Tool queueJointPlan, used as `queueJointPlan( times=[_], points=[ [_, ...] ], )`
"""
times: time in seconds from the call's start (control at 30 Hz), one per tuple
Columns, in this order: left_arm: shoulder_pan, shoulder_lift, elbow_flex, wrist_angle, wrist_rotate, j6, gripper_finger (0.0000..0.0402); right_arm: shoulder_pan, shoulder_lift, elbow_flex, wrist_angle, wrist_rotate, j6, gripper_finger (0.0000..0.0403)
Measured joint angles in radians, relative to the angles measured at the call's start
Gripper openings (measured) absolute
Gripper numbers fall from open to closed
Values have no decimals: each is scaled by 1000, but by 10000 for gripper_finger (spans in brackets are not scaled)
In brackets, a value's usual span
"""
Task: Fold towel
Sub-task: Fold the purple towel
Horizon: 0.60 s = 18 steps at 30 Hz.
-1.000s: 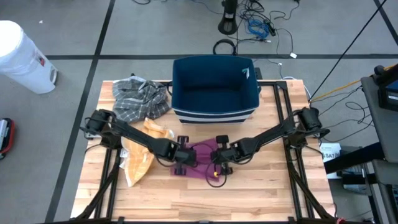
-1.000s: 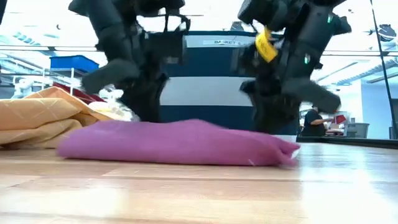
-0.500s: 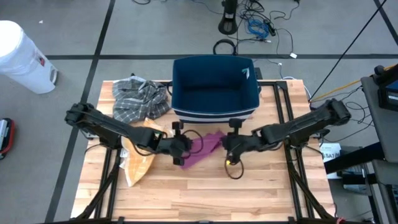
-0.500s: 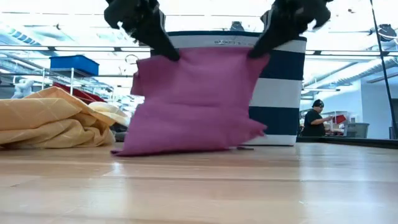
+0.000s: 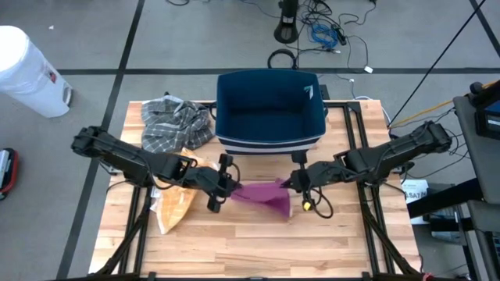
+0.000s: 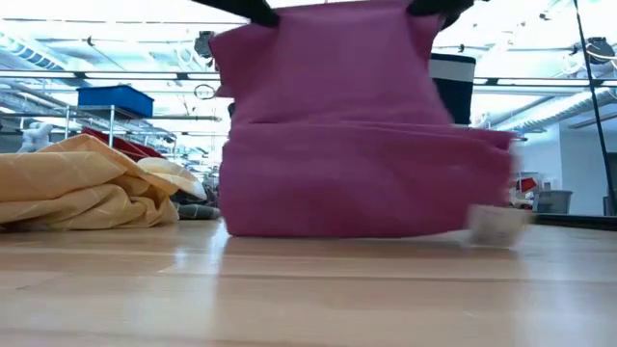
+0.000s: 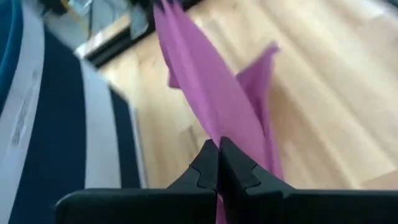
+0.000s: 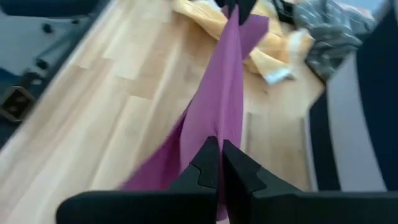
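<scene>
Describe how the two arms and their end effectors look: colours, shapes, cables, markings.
Both arms are black, built of slim jointed links with chunky joint housings. The left end effector and right end effector each have two dark, angular fingers on a flat black crossbar. A black cable loop and a small yellow tag hang near the right wrist.

- One magenta cloth towel (image 5: 262, 193), centre of the high view.
- One yellow-orange crumpled cloth (image 5: 178, 195), lower left of it.
- One grey plaid crumpled cloth (image 5: 173, 122), upper left on the table.
- One navy fabric basket with white stripes (image 5: 269, 113), upper centre.
- One white cylindrical bin (image 5: 27, 72), far upper left.
- Two dark robot arms, one left gripper (image 5: 223, 181), one right gripper (image 5: 298, 179).
- One wooden slatted table (image 5: 336, 238).
</scene>
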Motion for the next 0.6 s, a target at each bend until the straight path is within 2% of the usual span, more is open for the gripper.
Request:
queueJointPlan(
  times=[0.33, 0.43, 0.6],
  points=[
    [-33, -34, 1, 122, 190, 56, 1, 90, -44, 0, 73, -143, -12, 0],
    [-35, -50, 1, 134, 166, 86, 1, 102, -55, 1, 63, -120, -13, 0],
    [23, -55, 0, 125, 71, 127, 1, 86, -74, 2, -15, -14, -15, 0]
  ],
)
